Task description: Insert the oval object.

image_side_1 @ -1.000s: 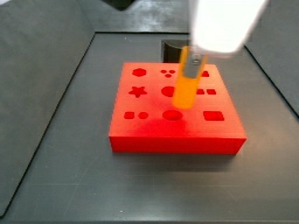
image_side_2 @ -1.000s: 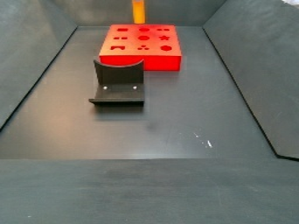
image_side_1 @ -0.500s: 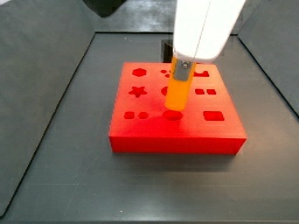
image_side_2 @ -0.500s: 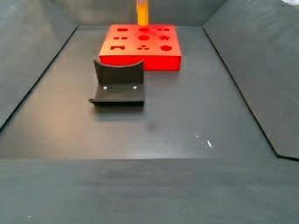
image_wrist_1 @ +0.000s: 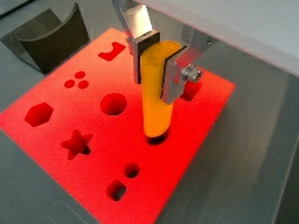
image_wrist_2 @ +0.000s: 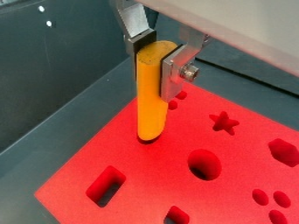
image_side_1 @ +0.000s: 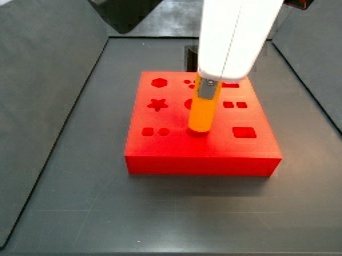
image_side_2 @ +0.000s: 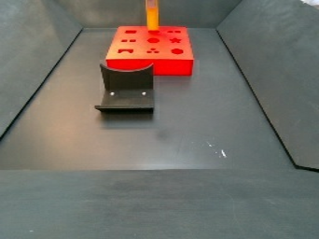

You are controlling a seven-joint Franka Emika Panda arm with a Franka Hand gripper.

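The oval object [image_side_1: 202,110] is a long orange-yellow peg held upright. My gripper [image_side_1: 207,86] is shut on its upper part, above the red block [image_side_1: 201,148] with shaped holes. In both wrist views the silver fingers [image_wrist_1: 179,74] clamp the peg [image_wrist_1: 156,101] from two sides, and it also shows in a wrist view [image_wrist_2: 149,92]. Its lower end meets the block's top [image_wrist_2: 222,188] near the middle of one edge. The hole under it is partly hidden by the peg. In a side view the peg [image_side_2: 152,14] stands over the block's far part [image_side_2: 152,54].
The dark fixture [image_side_2: 126,89] stands on the floor beside the block, and also shows in a wrist view [image_wrist_1: 47,35]. Other shaped holes, such as a star [image_wrist_1: 77,143] and a round one [image_wrist_1: 114,105], lie around the peg. Grey walls [image_side_2: 32,84] surround the dark floor.
My gripper has moved down with the peg. The peg's lower end has dropped from above the block to its top surface.
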